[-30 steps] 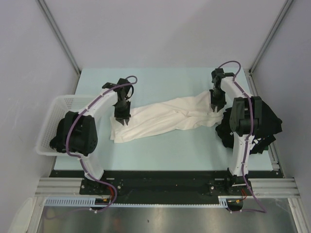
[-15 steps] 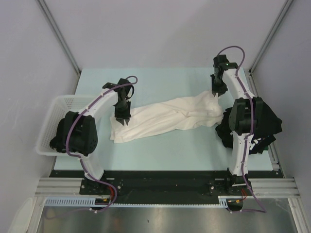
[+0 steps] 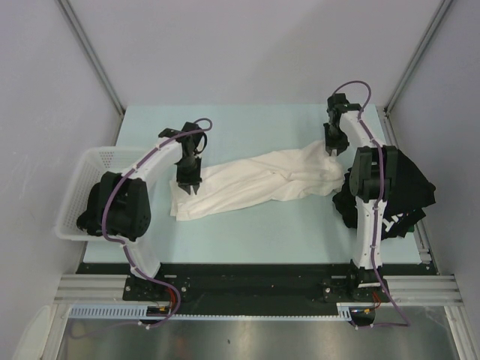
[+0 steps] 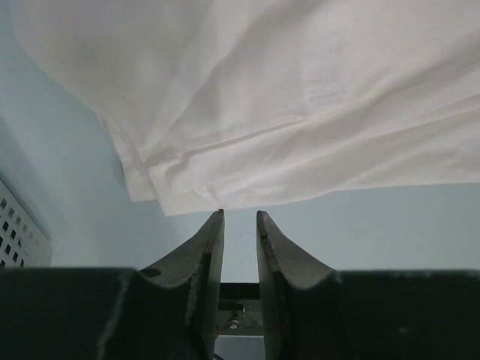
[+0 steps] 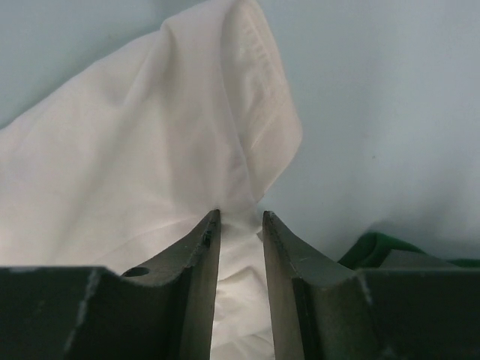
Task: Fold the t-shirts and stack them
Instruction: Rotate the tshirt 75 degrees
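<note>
A cream-white t-shirt (image 3: 255,180) lies stretched in a crumpled band across the middle of the table. My left gripper (image 3: 187,184) hovers at the shirt's left end. In the left wrist view its jaws stand a little apart with only table between them, the shirt's hem (image 4: 187,199) just past the tips of my left gripper (image 4: 238,216). My right gripper (image 3: 332,148) is over the shirt's far right corner. My right gripper (image 5: 240,216) shows a narrow gap, and a bunched fold of the t-shirt (image 5: 135,150) lies below it. Black t-shirts (image 3: 409,187) are heaped at the right edge.
A white mesh basket (image 3: 90,161) stands at the table's left edge, partly behind the left arm; its wall (image 4: 15,232) shows in the left wrist view. A dark green edge of the right-hand heap (image 5: 375,247) lies close to the right jaws.
My right gripper has moved toward the far side, from the shirt's right end near the black heap up to its far corner, and its jaws parted slightly. The left arm stayed still.
</note>
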`<state>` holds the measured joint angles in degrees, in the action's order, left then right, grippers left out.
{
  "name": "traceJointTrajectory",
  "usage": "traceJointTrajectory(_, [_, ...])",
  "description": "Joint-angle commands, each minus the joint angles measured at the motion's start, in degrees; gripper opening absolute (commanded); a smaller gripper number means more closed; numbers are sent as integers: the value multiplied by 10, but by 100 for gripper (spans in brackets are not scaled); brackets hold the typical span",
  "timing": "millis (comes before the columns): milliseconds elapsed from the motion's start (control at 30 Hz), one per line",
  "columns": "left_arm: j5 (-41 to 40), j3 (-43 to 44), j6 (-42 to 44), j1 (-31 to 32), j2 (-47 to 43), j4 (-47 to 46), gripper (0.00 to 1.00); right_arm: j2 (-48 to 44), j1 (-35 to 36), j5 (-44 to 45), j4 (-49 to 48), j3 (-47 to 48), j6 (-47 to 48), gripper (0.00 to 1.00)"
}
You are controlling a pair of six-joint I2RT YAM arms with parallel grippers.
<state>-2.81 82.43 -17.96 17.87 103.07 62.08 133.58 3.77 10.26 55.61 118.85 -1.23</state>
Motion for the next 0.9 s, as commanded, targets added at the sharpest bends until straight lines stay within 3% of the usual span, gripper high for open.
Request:
traceJointTrajectory(0, [-4,-3,-6,3,-11,2,29,-17,-10,10,-24,-3,11,34])
traceJointTrajectory(333, [-5,22,-5,3,9,10,29,26,-32,-64,-17,2,19,33])
traceJointTrajectory(433, [-6,25,-4,3,13,11,29,38,-33,-88,-10,5,15,26])
traceJointTrajectory(533, [-6,27,-5,3,17,12,29,49,-33,-120,-4,7,3,11])
traceJointTrajectory(567, [-5,28,-5,3,17,11,29,53,-33,-126,-3,7,-3,0])
traceJointTrajectory(867, [-6,29,-7,3,24,10,29,56,-50,-83,-5,44,-8,0])
